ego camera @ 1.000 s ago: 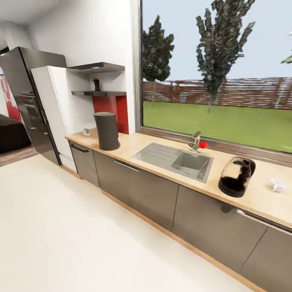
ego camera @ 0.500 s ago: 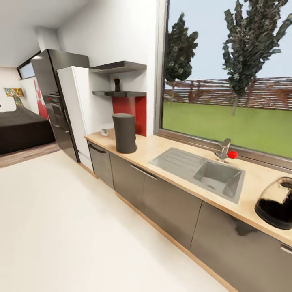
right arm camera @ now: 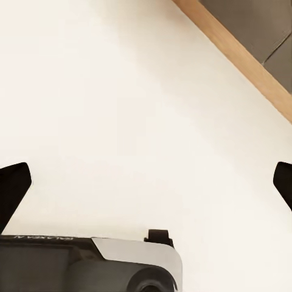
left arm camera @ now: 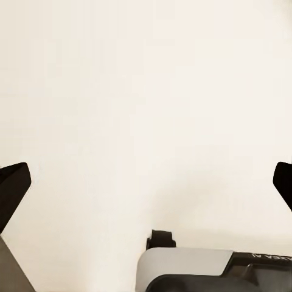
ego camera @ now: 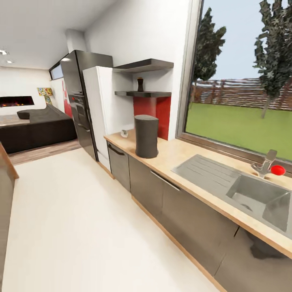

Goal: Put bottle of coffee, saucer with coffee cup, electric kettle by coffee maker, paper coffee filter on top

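A tall grey coffee maker [ego camera: 146,136] stands upright near the surface's [ego camera: 190,156] far end, below a black wall shelf [ego camera: 142,93] holding the coffee bottle [ego camera: 140,84]. Both lie ahead across open pale floor [ego camera: 73,219]. Left gripper [left arm camera: 146,182] and right gripper [right arm camera: 146,182] hang spread apart, empty, over that floor.

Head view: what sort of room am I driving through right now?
A home kitchen, open to a living area. A long countertop carries an inset sink under a big garden window, the coffee maker stands on it, and a fridge is at the far end.
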Available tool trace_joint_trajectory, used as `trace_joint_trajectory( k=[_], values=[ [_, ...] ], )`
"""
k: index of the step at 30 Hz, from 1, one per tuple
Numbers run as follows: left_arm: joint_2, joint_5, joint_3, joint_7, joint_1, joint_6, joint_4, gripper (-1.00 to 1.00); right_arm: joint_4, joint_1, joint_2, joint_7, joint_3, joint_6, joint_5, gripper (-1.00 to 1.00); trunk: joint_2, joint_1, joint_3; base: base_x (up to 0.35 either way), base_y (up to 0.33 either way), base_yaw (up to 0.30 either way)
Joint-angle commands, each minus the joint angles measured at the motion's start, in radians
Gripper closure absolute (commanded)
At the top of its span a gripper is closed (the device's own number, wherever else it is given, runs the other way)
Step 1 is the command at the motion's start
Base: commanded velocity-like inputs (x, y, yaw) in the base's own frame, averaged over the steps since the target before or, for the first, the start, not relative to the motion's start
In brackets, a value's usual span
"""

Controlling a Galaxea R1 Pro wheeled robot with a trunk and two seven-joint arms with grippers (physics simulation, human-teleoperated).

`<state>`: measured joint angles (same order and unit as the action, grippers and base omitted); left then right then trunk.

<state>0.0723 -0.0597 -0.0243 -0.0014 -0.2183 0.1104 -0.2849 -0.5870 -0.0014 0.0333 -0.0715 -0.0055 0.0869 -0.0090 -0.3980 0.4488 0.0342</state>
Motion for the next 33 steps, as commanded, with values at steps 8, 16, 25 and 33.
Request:
trace_joint_trajectory(
  k=[8, 16, 25, 33],
  values=[
    [0.0, -0.006, 0.0, 0.0, -0.001, 0.003, 0.001, -1.0, -0.001, 0.0, 0.0, -0.004, -0.001, 0.003, 0.0, -1.0, -0.002, 0.001, 0.002, 0.332, 0.114, 0.079],
    [0.0, -0.006, 0.0, 0.0, -0.001, 0.003, 0.001, -1.0, -0.001, 0.0, 0.0, -0.004, -0.001, 0.004, 0.0, -1.0, -0.002, 0.001, 0.002, 0.332, 0.104, 0.001],
    [0.0, -0.006, 0.0, 0.0, -0.001, 0.003, 0.001, -1.0, -0.001, 0.0, 0.0, -0.004, -0.001, 0.003, 0.0, -1.0, -0.002, 0.001, 0.002, 0.33, 0.132, 0.0],
    [0.0, -0.006, 0.0, 0.0, -0.001, 0.003, 0.001, -1.0, -0.001, 0.0, 0.0, -0.004, -0.001, 0.003, 0.0, -1.0, -0.002, 0.001, 0.002, 0.313, 0.191, 0.0]
  ],
)
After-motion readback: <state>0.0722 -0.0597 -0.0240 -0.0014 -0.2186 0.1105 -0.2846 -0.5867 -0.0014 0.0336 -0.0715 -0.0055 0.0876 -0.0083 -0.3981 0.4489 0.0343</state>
